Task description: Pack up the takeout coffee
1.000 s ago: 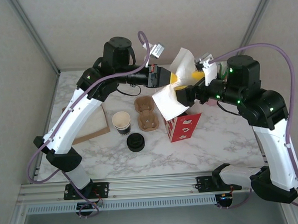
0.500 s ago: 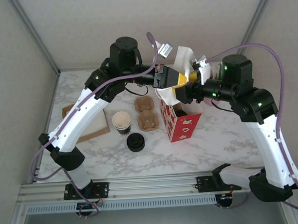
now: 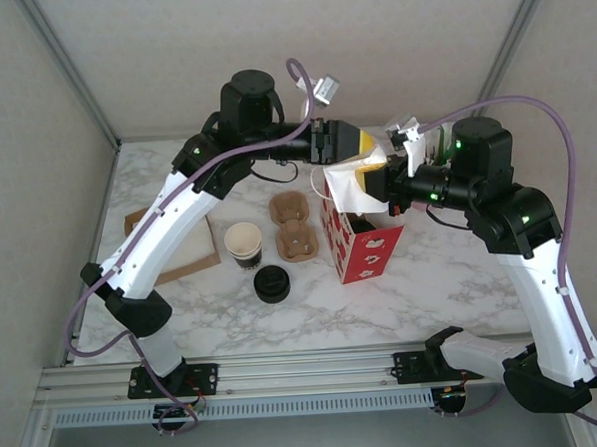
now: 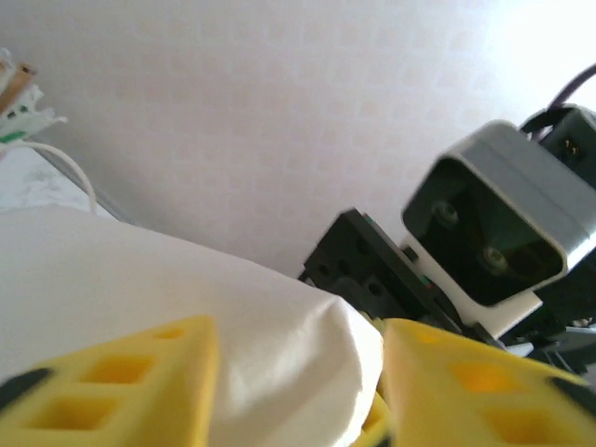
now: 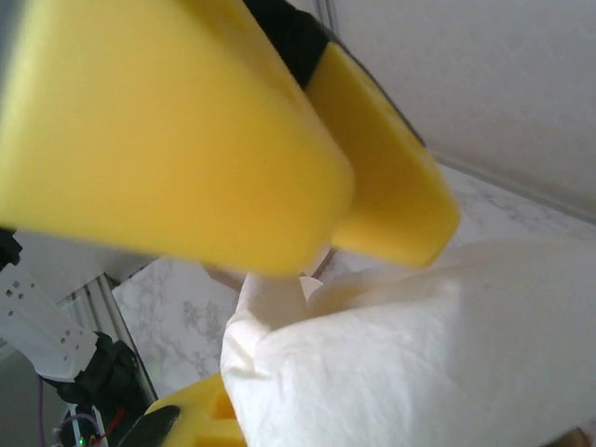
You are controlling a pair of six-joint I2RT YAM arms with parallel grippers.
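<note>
Packing is at the bag-opening stage, by the look of it. The takeout coffee [image 3: 272, 284] stands on the tabletop [image 3: 451, 276] at the front of the cluster, just beside a lidless cup [image 3: 243, 240] and near a cardboard cup carrier [image 3: 292, 227]. From above, mostly its black lid shows. It is outside the red bag [image 3: 365, 252], which stands upright to its right.

Above that bag's mouth both arms meet on a sheet of white paper [image 3: 345, 184]. The right claw [image 3: 375, 183] is closed, and the paper appears pinched in it. The left claw [image 3: 369, 143] has its yellow fingers [image 4: 112, 382] spread, with the paper bulging between them unsqueezed.

Nearly everything is left, I judge: free the bag's mouth, pick up the coffee, and lower it in upright. Whether the carrier goes in too cannot be told.
</note>
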